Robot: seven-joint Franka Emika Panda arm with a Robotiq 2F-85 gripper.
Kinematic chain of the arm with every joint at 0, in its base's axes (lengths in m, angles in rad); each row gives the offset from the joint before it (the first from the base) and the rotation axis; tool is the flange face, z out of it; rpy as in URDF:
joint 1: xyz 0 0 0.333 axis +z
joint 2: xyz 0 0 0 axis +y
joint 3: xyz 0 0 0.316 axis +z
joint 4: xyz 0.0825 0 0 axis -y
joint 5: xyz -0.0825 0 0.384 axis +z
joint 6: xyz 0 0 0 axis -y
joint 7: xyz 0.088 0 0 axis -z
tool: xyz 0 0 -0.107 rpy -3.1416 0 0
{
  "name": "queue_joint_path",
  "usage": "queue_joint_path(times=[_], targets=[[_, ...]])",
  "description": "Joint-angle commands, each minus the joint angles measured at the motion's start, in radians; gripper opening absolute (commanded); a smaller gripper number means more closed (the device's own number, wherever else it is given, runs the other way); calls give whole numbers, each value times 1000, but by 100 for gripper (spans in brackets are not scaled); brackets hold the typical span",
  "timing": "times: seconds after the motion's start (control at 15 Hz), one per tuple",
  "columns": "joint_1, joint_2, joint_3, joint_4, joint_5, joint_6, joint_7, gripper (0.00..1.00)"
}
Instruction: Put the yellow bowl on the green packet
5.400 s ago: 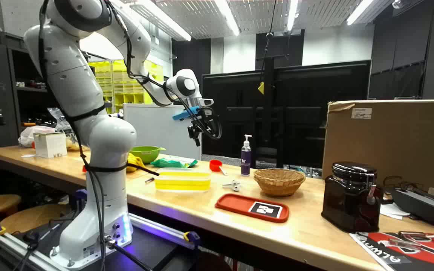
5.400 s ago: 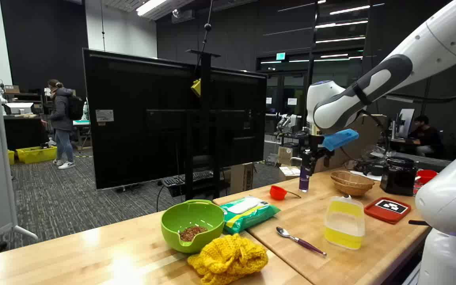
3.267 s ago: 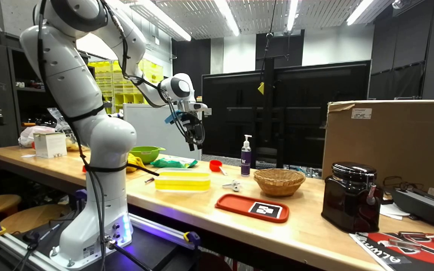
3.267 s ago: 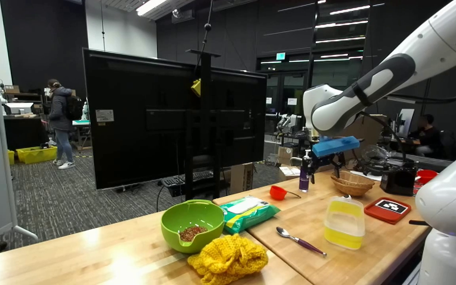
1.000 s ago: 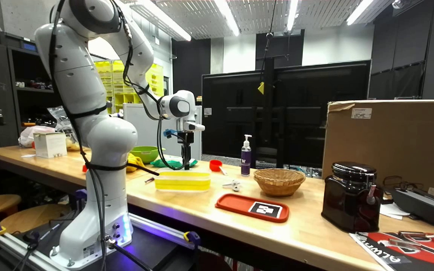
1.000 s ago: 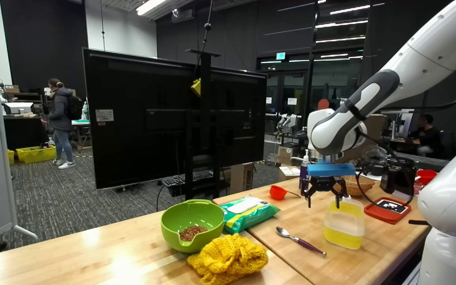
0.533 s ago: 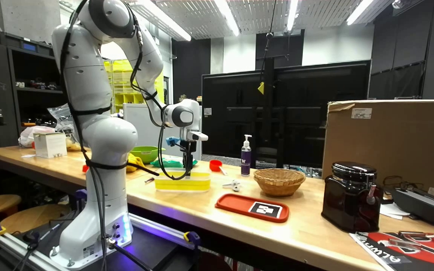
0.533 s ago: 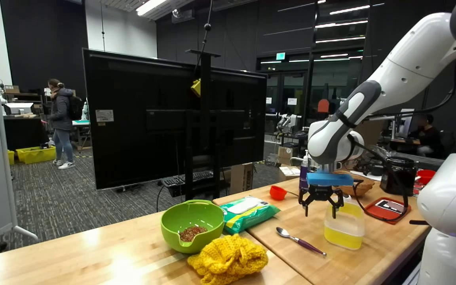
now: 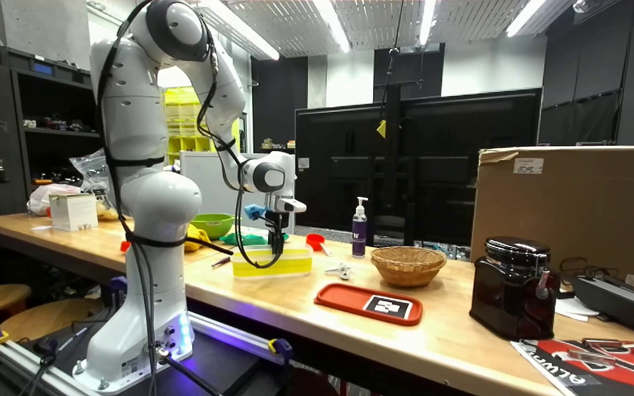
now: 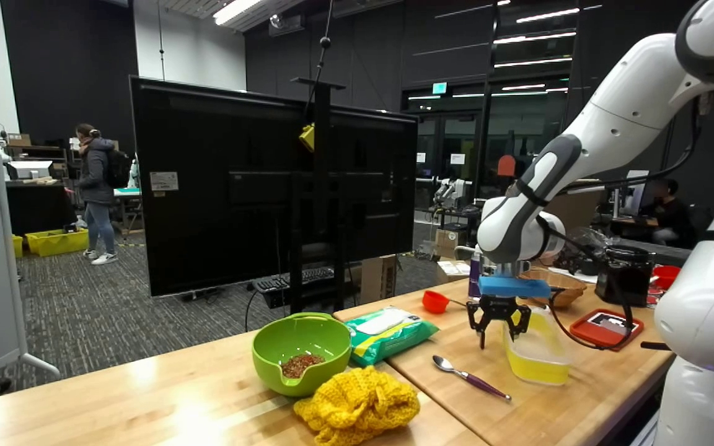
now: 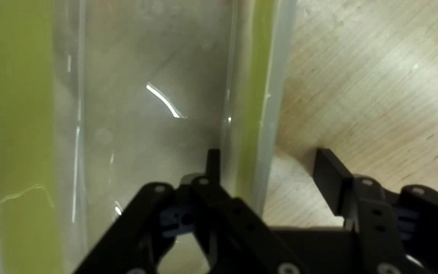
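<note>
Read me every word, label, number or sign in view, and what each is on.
"W": purple pump bottle.
"ALWA", rest unclear: black-and-red sheet.
Too small or blurred to read: labels on the cardboard box and black panel; green sign; door papers; emblem on the red tray; any print on the green packet.
Yellow bowl: no text visible.

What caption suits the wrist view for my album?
Open black gripper straddling one edge of a translucent yellow-banded plastic container.
</note>
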Motion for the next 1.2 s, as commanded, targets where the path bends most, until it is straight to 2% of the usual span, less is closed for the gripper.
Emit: queue_joint_path(times=[0.0,0.27,0.33,0.53,0.67,1.13], targets=[[10,28,-13,4,22,16,-44,34],[8,27,-13,19,14,4,-46,4],[7,20,-12,22,10,-7,-42,0],[6,7,-5,36,-10,-39,-26,2],[4,5,0,52,-33,-66,-11,0],[11,-13,21,146,-141,-254,25,1]])
